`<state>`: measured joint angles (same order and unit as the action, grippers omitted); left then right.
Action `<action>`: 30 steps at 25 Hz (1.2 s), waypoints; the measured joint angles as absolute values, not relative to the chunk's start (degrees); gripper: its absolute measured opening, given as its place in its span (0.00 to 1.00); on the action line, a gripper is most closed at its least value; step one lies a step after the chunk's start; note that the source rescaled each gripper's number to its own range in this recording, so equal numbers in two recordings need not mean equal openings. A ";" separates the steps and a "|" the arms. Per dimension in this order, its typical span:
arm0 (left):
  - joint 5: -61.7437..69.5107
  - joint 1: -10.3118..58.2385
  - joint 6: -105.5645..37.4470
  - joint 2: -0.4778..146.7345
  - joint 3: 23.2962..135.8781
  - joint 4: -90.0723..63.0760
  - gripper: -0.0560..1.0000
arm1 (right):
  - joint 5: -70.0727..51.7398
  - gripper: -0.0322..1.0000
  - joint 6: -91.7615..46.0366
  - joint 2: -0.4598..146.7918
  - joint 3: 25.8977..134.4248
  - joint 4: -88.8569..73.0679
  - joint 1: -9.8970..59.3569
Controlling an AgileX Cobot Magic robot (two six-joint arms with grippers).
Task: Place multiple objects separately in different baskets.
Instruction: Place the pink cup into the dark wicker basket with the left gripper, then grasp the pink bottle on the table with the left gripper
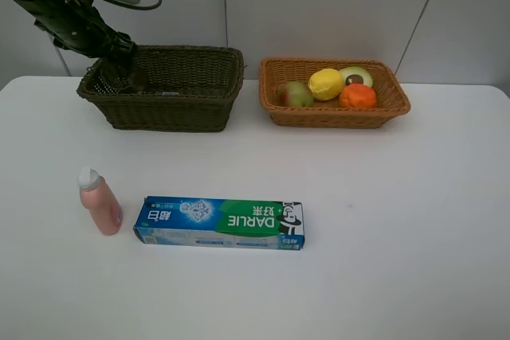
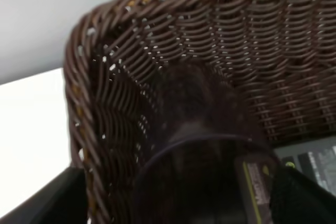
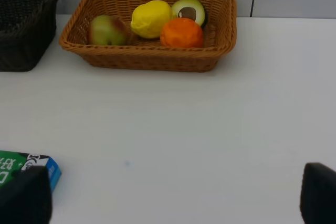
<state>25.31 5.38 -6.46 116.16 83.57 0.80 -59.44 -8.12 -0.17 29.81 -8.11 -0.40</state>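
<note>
My left gripper (image 1: 119, 69) reaches into the left end of the dark brown-green basket (image 1: 199, 89). It is open at the translucent mauve cup (image 2: 199, 171), which stands low inside against the woven wall (image 2: 252, 51). A dark labelled thing (image 2: 310, 161), perhaps the dark green bottle, lies on the basket floor beside it. The pink white-capped bottle (image 1: 99, 201) and the DARLIE toothpaste box (image 1: 220, 224) lie on the table in front. The pear (image 1: 294, 94), lemon (image 1: 326, 84), halved avocado (image 1: 356, 76) and orange (image 1: 358, 96) sit in the light tan basket (image 1: 335, 117). My right gripper (image 3: 173, 203) is open and empty over the table.
The white table (image 1: 398, 220) meets a grey wall behind the baskets. The toothpaste box end (image 3: 31, 163) shows beside my right gripper's finger (image 3: 23, 195). The two baskets stand side by side with a small gap between them.
</note>
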 joint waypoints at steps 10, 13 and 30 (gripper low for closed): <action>39.55 5.38 -6.46 108.03 83.57 0.74 0.93 | -59.44 1.00 -8.12 -0.17 29.81 -8.11 -0.40; 44.78 5.38 -6.46 105.36 83.57 0.52 0.93 | -59.44 1.00 -8.12 -0.17 29.81 -8.11 -0.40; 65.71 13.58 0.00 86.63 77.96 -4.12 0.93 | -59.44 1.00 -8.12 -0.17 29.81 -8.11 -0.40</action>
<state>65.71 13.58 0.00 86.63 77.96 -4.12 -59.44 -8.12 -0.17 29.81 -8.11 -0.40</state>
